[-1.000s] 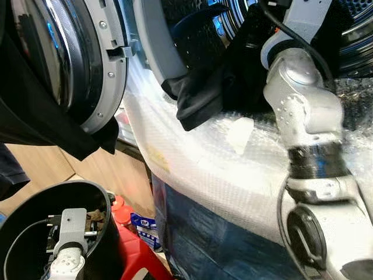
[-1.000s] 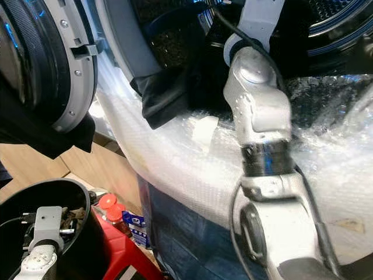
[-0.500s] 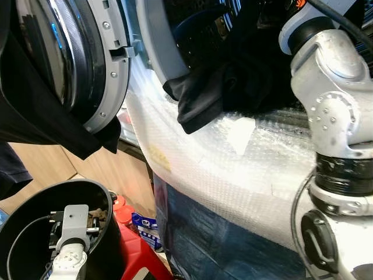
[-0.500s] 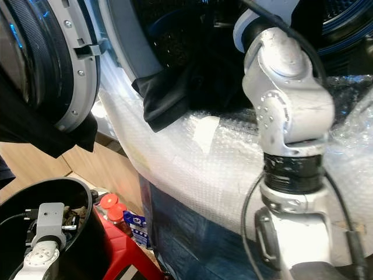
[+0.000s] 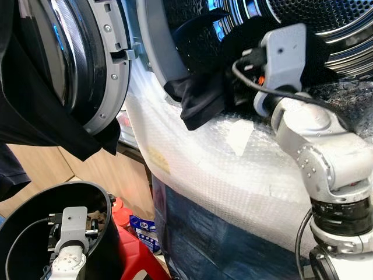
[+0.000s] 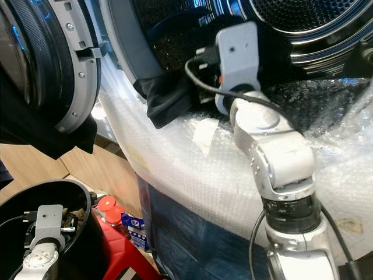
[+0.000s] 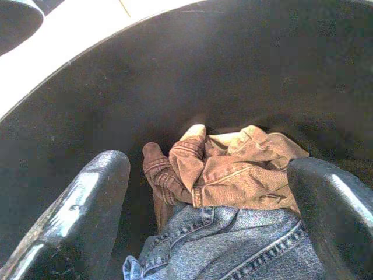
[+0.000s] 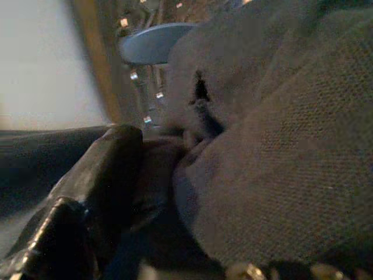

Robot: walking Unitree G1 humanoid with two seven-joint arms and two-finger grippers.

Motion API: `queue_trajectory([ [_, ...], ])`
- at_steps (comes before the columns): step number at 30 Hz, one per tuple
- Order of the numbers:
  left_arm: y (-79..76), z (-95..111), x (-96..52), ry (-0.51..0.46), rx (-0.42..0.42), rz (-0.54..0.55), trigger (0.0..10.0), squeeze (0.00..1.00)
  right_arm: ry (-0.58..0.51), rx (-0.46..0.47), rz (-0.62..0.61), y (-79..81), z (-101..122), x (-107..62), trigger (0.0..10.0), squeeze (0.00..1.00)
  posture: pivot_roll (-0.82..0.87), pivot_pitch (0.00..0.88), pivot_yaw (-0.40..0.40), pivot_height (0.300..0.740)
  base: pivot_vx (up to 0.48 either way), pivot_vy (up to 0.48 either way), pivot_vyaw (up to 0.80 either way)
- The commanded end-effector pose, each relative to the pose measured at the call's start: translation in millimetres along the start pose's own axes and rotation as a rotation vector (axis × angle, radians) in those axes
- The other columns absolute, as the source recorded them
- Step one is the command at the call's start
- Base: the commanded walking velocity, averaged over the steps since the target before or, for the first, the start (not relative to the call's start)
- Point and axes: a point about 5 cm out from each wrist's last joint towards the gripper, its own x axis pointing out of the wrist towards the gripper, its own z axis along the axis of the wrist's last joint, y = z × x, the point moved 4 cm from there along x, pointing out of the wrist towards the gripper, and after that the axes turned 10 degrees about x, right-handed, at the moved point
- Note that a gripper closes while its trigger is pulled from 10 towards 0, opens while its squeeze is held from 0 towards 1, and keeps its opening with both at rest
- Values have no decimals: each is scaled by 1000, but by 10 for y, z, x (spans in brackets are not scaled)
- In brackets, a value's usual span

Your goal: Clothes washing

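From our head views, our right gripper [image 5: 247, 79] reaches into the washer drum [image 5: 326, 23], against a black garment [image 5: 201, 99] draped over the rim. Its wrist view: fingers [image 8: 111, 169] pressed into dark cloth; grip unclear. Left wrist view: left gripper [image 7: 210, 204] spread wide inside the black bin [image 5: 23, 227], above brown clothing [image 7: 233, 172] and denim [image 7: 233, 245].
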Motion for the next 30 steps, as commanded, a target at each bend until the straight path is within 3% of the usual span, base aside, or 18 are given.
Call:
queue_trajectory([
  [1, 24, -36, -3, 17, 1, 12, 10000, 0, 19, 12, 30, 53, -17, -53, 10000, 0, 146, 0, 51, 740, 0, 0, 0],
  [6, 55, -8, 18, 13, 2, 17, 10000, 0, 71, -1, 34, 26, -97, -166, 10000, 0, 148, 0, 54, 740, 0, 0, 0],
  [8, 68, -4, 24, 13, 3, 19, 10000, 0, 84, -2, -1, -72, -112, -209, 10000, 0, 140, 3, 59, 740, 0, 0, 0],
  [10, 54, -10, 29, 15, 8, 12, 10000, 0, 50, 67, -148, -345, -73, -229, 10000, 0, 131, 5, 63, 740, 0, 0, 0],
  [13, 39, 5, 32, 13, 7, 9, 10000, 0, 13, 164, -225, -472, -12, -240, 10000, 0, 130, 5, 65, 740, 0, 0, 0],
  [15, 35, 27, 39, 8, 6, 9, 10000, 0, -218, 348, -240, -550, 314, -260, 10000, 0, 129, 7, 72, 740, 0, 0, 0],
  [16, 33, 32, 41, 6, 8, 7, 10000, 0, -292, 367, -249, -581, 423, -285, 10000, 0, 129, 7, 72, 740, 0, 0, 0],
  [18, 29, 40, 44, 3, 12, 3, 10000, 0, -369, 332, -256, -580, 560, -324, 10000, 0, 129, 7, 72, 740, 0, 0, 0],
  [19, 29, 43, 45, 2, 13, 2, 10000, 0, -323, 300, -214, -495, 502, -293, 10000, 0, 130, 4, 74, 740, 0, 0, 0],
  [20, 29, 44, 47, 2, 14, 1, 10000, 0, -188, 204, -141, -326, 287, -237, 10000, 0, 132, 3, 74, 740, 0, 0, 0],
  [22, 30, 43, 46, 2, 15, 1, 10000, 0, -76, 105, -135, -260, 47, -223, 10000, 0, 136, 3, 71, 740, 0, 0, 0],
  [24, 35, 42, 45, 2, 15, 3, 10000, 0, -20, 106, -192, -303, -143, -246, 10000, 0, 137, 4, 69, 740, 0, 0, 0],
  [27, 34, 34, 40, 5, 14, 3, 10000, 0, 57, 121, -126, -207, -263, -307, 10000, 0, 140, 4, 66, 740, 0, 0, 0],
  [30, 35, 21, 37, 9, 15, 2, 10000, 0, -27, 108, -22, -65, -122, -346, 10000, 0, 130, 7, 68, 740, 0, 0, 0],
])
